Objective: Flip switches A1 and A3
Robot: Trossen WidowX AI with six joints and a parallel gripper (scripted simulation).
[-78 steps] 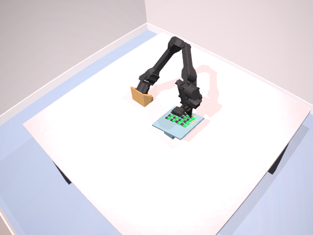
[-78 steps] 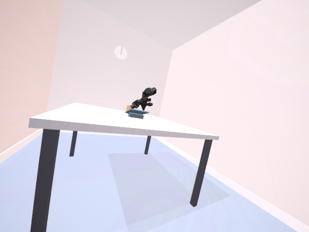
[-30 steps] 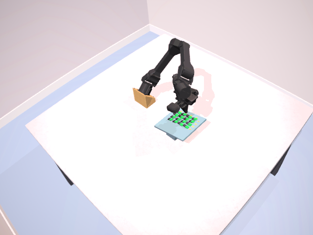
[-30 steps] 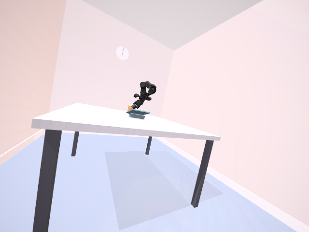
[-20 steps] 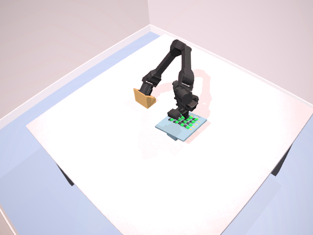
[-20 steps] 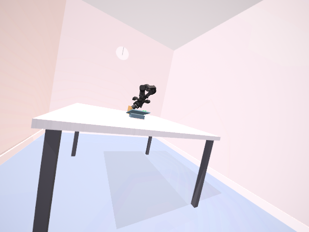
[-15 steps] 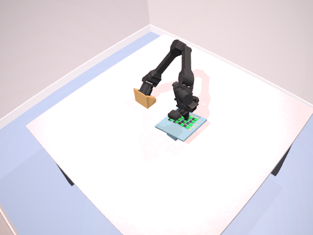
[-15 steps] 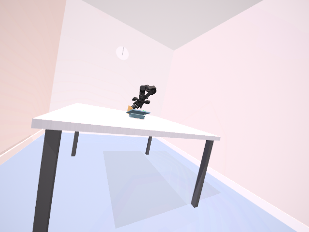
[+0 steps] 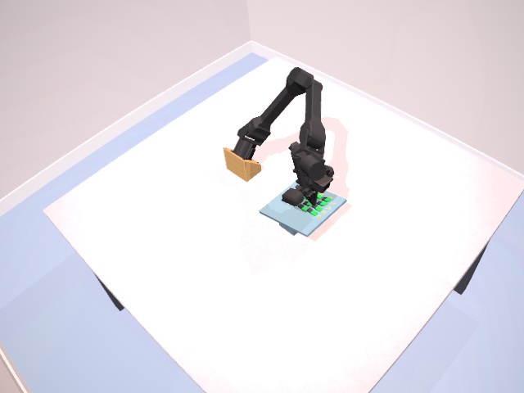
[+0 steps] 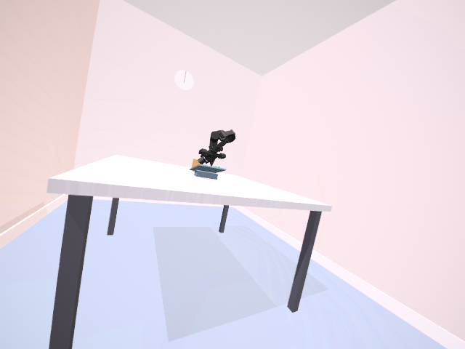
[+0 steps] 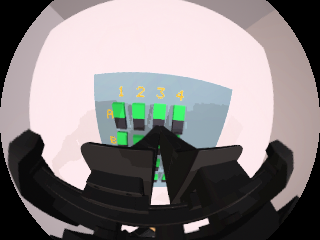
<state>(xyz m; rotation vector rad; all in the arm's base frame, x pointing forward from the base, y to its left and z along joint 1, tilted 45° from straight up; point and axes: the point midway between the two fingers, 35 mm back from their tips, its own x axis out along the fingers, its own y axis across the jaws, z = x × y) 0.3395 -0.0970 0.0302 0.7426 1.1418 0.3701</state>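
Note:
The blue-grey panel (image 9: 275, 211) (image 10: 213, 169) (image 11: 215, 97) carries green-and-black rocker switches. My gripper (image 9: 314, 205) (image 10: 211, 164) (image 11: 159, 129) is shut and empty, pointing down at the panel. In the wrist view its tip overlaps the near, black end of switch A3 (image 9: 318, 208) (image 11: 159, 111); contact cannot be told. Switch A1 (image 9: 327, 199) (image 11: 119, 110) stands to the left of the tip, with its green half far and black half near. Which end of A1 or A3 is raised is not clear. The fingers hide much of the rows behind A.
Switch A2 (image 11: 138, 110) sits between A1 and A3, and switch A4 (image 11: 179, 113) is right of A3. Switch B1 (image 11: 122, 138) shows left of the fingers. A wooden wedge-shaped block (image 9: 241, 165) (image 10: 195, 163) stands at the arm's base.

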